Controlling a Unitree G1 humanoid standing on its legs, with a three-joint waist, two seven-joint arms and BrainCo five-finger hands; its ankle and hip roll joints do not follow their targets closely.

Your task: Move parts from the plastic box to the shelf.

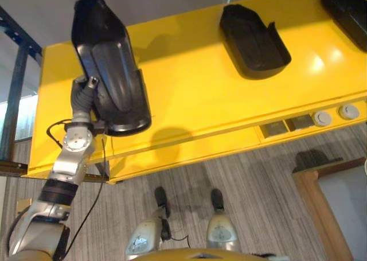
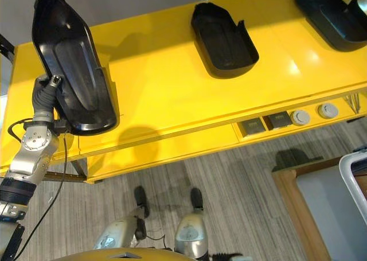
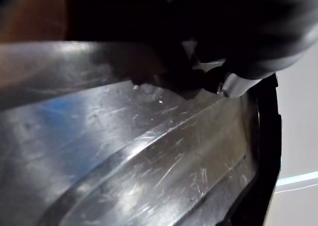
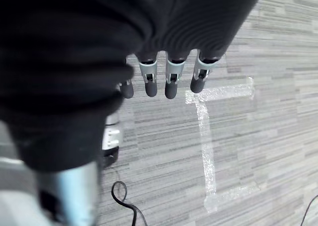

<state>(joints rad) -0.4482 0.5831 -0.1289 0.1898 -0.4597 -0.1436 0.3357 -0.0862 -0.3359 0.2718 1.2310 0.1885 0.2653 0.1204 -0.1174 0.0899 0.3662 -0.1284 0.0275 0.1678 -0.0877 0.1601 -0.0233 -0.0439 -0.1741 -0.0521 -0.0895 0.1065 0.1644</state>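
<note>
The left hand (image 1: 86,92) is gripping a black part (image 1: 109,71) above the yellow shelf's (image 1: 189,94) left end. The right hand (image 4: 164,82) is hanging relaxed, fingers loose, over the floor (image 4: 258,136).

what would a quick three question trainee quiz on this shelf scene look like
1. True or false: the left hand holds a black part over the yellow shelf.
2. How many black parts already lie on the shelf? A) one B) two C) four
3. Fill in: the right hand hangs over the ____, holding nothing.

Key: 1 true; 2 B, the middle part and the far part; 3 floor.
</note>
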